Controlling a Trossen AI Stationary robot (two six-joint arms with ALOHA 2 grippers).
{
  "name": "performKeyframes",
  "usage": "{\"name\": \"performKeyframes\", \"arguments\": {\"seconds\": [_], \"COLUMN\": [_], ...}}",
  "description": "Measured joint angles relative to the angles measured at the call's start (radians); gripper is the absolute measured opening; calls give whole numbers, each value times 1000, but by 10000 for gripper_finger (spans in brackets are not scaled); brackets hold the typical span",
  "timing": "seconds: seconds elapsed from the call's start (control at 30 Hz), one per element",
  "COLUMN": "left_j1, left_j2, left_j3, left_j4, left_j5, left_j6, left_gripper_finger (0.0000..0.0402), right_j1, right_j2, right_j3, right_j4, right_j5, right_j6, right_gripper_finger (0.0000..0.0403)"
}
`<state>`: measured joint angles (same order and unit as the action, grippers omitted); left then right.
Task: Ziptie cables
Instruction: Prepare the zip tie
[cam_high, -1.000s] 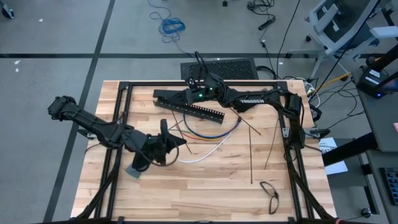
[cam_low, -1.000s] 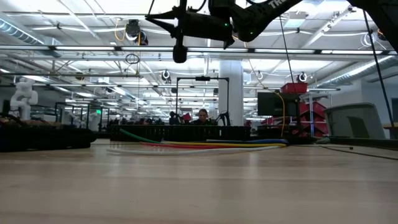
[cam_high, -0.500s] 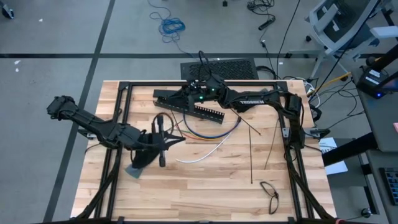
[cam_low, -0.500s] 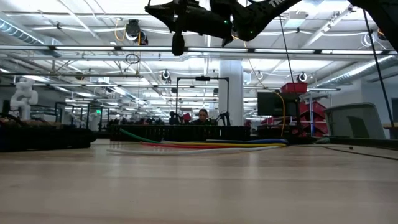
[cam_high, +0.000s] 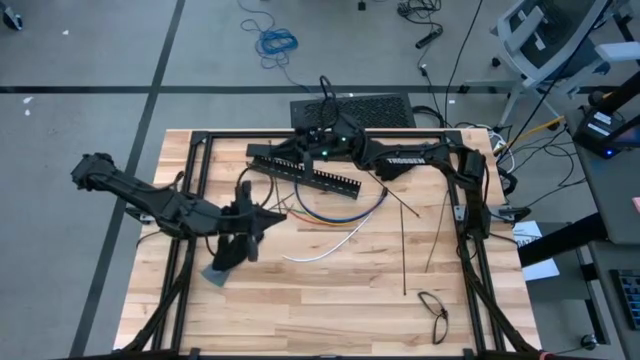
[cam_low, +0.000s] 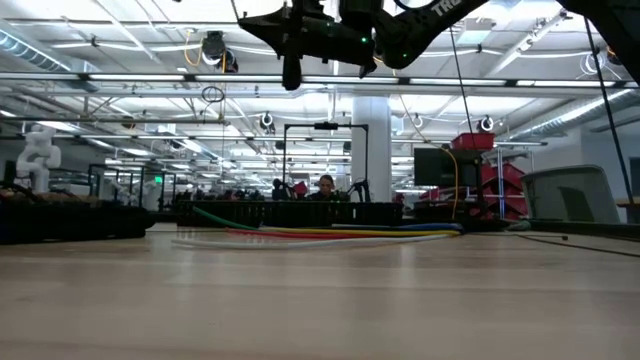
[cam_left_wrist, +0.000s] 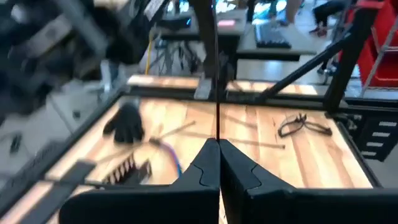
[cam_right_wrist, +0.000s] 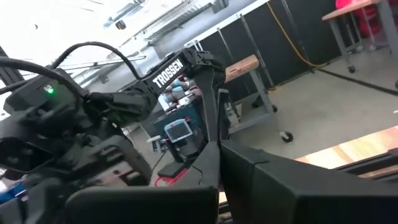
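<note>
The cables (cam_high: 340, 215), thin coloured wires, curve in arcs on the wooden table and show as a flat bundle in the low view (cam_low: 330, 233). No gripper touches them. My left gripper (cam_high: 282, 209) hovers just to their left, shut, with a thin black strip (cam_left_wrist: 217, 93) standing up from its fingertips (cam_left_wrist: 218, 142). My right gripper (cam_high: 285, 158) hangs high over the long black slotted bar (cam_high: 305, 172) at the far side. It is shut (cam_right_wrist: 221, 144), and a short thin dark strip (cam_right_wrist: 219, 115) rises from its tips. My left gripper pinches the thin black strip at its lower end (cam_left_wrist: 217, 138) between its two shut fingers. The fingers point almost level toward the table's right side. The strip stands upright above them, clear of the table. My right gripper pinches a short thin dark strip by one end (cam_right_wrist: 220, 140) between its shut fingertips. Which part of the strip this is cannot be told. It is held well above the table.
Loose straight black strips (cam_high: 404, 250) (cam_high: 437, 235) lie right of the cables. A pair of glasses (cam_high: 433, 308) lies at the near right. A black glove with a grey cuff (cam_high: 215, 272) lies below my left arm. Black frame rails (cam_high: 190, 200) run along the table's edges.
My left gripper has drawn back a little toward the table's left and far side and rolled about its own axis, staying shut on the strip. My right gripper has rolled at the wrist without leaving its place over the slotted bar.
</note>
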<state>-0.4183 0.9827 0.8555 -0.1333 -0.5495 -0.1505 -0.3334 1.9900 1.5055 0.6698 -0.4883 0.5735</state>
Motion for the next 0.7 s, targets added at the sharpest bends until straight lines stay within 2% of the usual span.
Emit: {"name": "performKeyframes", "arguments": {"seconds": [0.23, 0.43, 0.57, 0.7], "left_j1": [2, 81, 129, 139], "left_j2": [-71, -88, -106, -139], "left_j3": [0, -26, -107, -190], "left_j4": [-40, -26, 68, 234], "left_j5": [-110, -102, -60, -45], "left_j6": [-56, -163, -272, -339], "left_gripper_finger": [0, 0, 0, 0], "right_j1": [-4, 16, 29, 27], "right_j2": [0, 0, 0, -1], "right_j3": [0, 0, 0, 0], "right_j4": [0, 0, 0, -1], "right_j5": [-4, -7, -2, 24], "right_j6": [-64, -149, -227, -269], "right_gripper_finger": [0, 0, 0, 0]}}
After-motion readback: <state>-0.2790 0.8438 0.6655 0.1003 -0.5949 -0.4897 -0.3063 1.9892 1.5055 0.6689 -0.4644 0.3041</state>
